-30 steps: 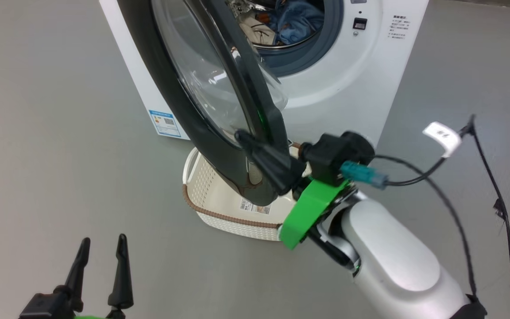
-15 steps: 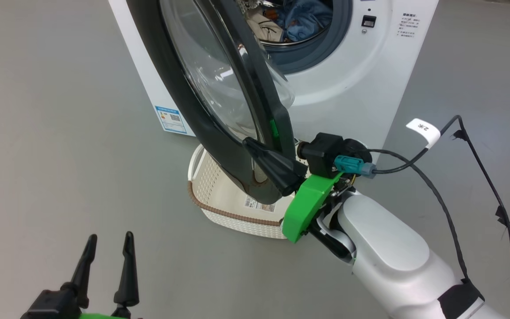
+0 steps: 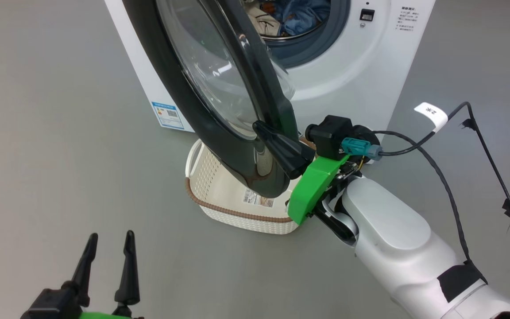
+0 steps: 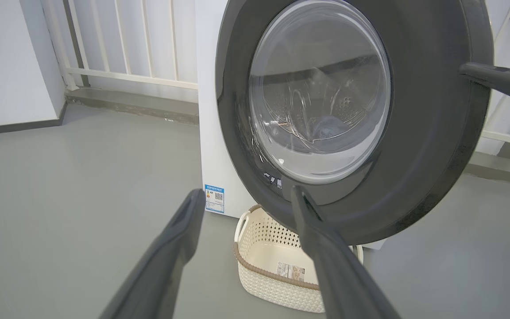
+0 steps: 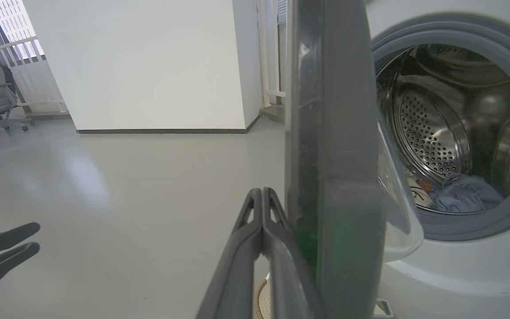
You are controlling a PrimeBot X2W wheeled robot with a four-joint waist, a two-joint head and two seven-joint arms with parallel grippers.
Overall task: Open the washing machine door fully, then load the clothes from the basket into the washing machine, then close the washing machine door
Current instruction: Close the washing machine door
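Your right gripper [image 3: 259, 127], fingers pressed together, lies against the door [image 3: 179, 88], on its glossy black ring at the near edge. Both have shifted slightly right since a second ago. The door stands half open, edge toward you, its bulging clear glass facing right toward the perforated steel drum [image 5: 432, 133], where blue clothes [image 3: 301, 13] lie. Beneath the door sits the cream perforated basket [image 3: 237, 216]. Your left gripper [image 3: 106, 241] hovers spread, near left.
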